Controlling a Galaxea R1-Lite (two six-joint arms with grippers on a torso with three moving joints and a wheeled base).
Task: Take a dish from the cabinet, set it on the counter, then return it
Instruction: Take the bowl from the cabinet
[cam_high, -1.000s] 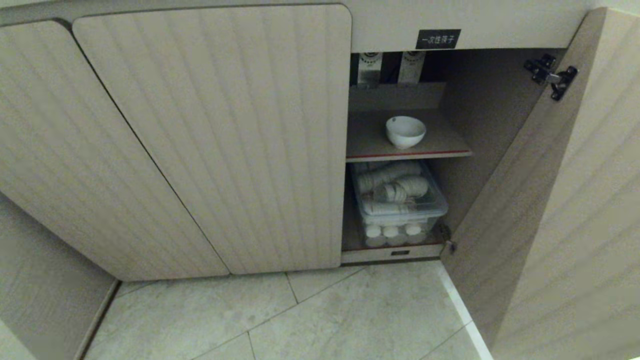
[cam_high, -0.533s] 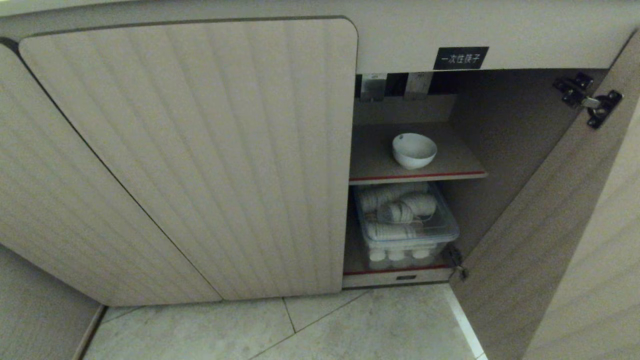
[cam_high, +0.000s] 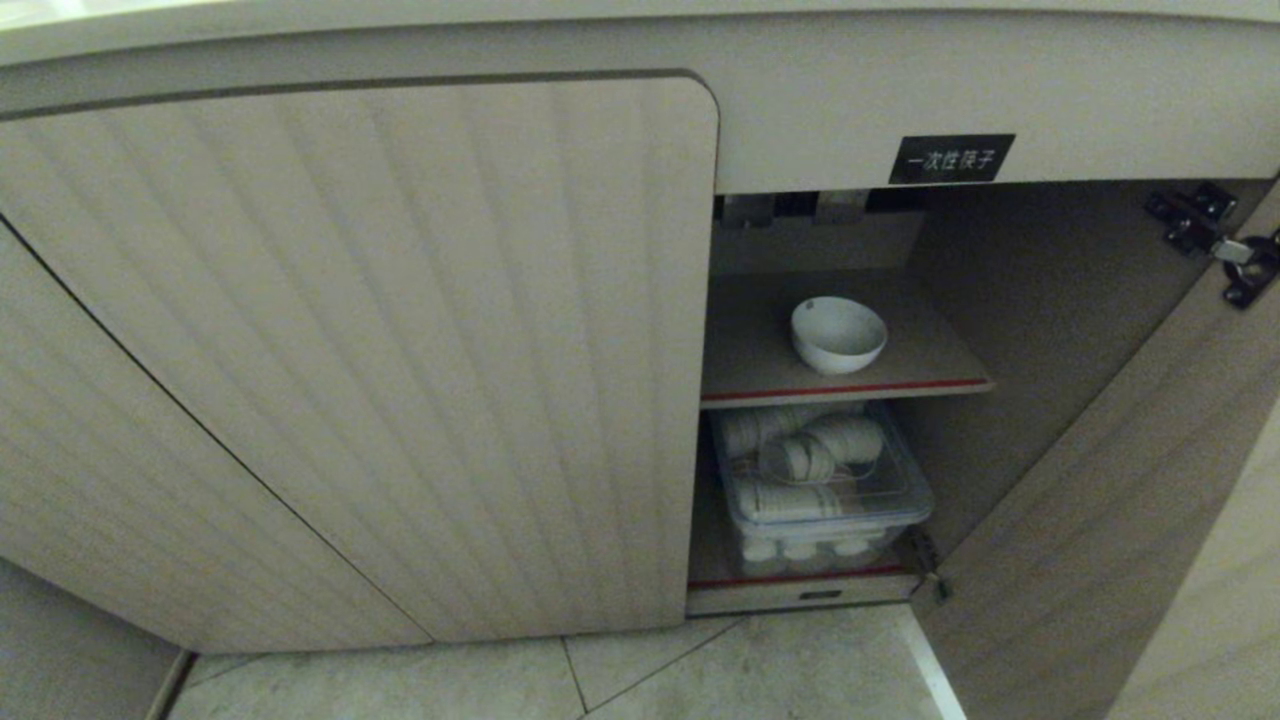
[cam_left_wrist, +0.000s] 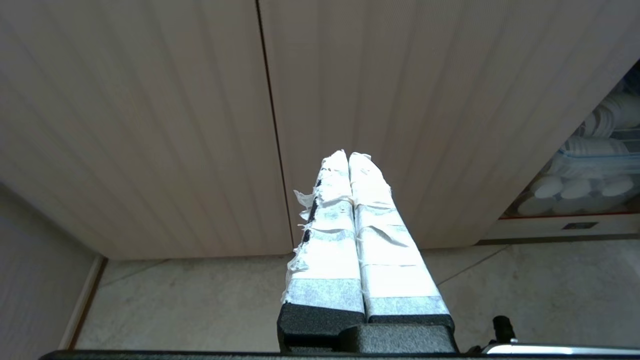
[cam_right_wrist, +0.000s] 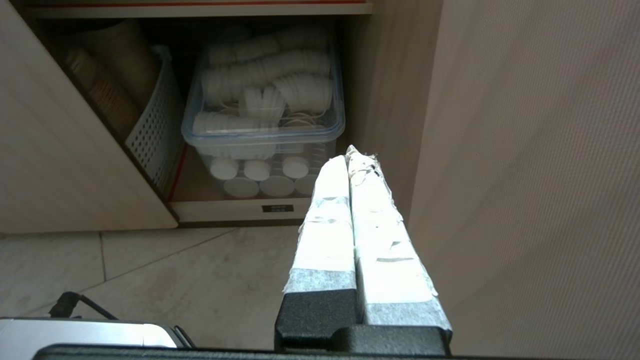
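1 small white ceramic bowl (cam_high: 838, 335) sat upright on the cabinet's (cam_high: 400, 350) upper shelf (cam_high: 750, 375), just behind its red-edged front and well clear of the walls. Below it, a clear plastic bin (cam_high: 825, 500) held stacked white cups (cam_right_wrist: 265, 82). The right-hand door (cam_high: 1100, 520) stood open. Both arms hung low near the floor, outside the head view: the left gripper (cam_left_wrist: 348, 156) faced the closed ribbed door, the right gripper (cam_right_wrist: 350, 152) pointed toward the bin, each with its taped fingers pressed together and empty. A clean pickup would likely call for raising the right arm to shelf level, spreading its fingers, and pinching the bowl's near rim without striking the shelf edge.
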